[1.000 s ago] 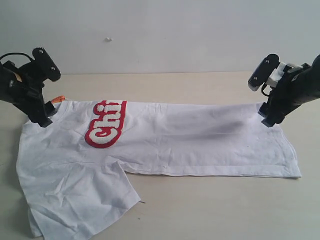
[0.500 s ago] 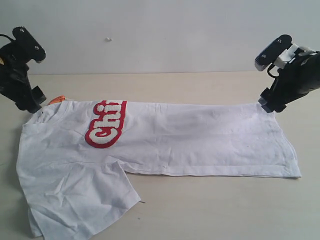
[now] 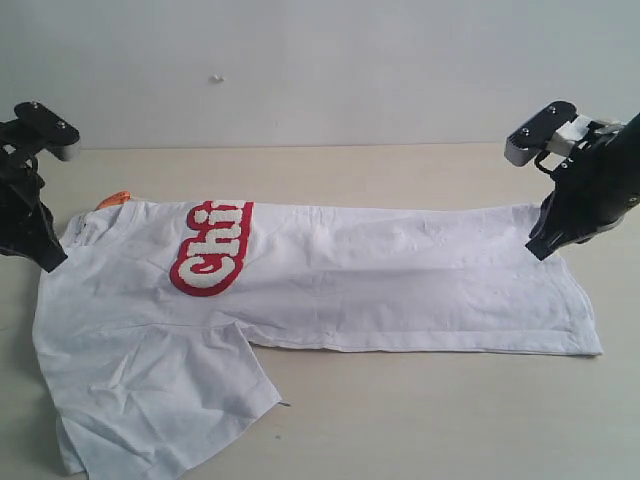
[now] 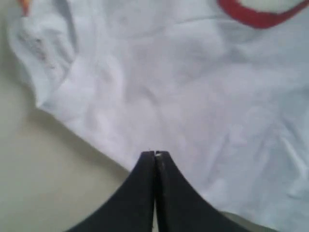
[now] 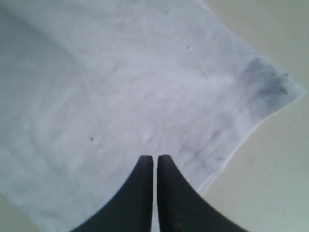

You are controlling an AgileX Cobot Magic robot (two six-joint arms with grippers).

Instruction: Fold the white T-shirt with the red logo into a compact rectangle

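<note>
The white T-shirt (image 3: pixel 380 280) lies flat on the table, folded lengthwise, with one sleeve (image 3: pixel 160 400) spread toward the front left. The red logo (image 3: pixel 210 250) shows only partly beside the folded far edge. My left gripper (image 3: pixel 50 262) hangs at the shirt's left shoulder edge, shut, with no cloth between its fingers (image 4: pixel 145 179). My right gripper (image 3: pixel 537 250) hovers over the hem corner on the right, also shut and empty. In the left wrist view the shirt (image 4: pixel 193 96) and logo (image 4: pixel 256 14) lie under the left gripper (image 4: pixel 154 153). The right wrist view has the hem (image 5: pixel 145 87) beneath the right gripper (image 5: pixel 155 157).
A small orange neck tag (image 3: pixel 118 198) pokes out at the collar on the far left. Bare beige table (image 3: pixel 430 410) lies in front of the shirt and behind it, up to a pale wall (image 3: pixel 320 70).
Both grippers went from open to shut. The left arm drew leftward and lower off the collar; the right shifted toward the front. The shirt has not moved.
</note>
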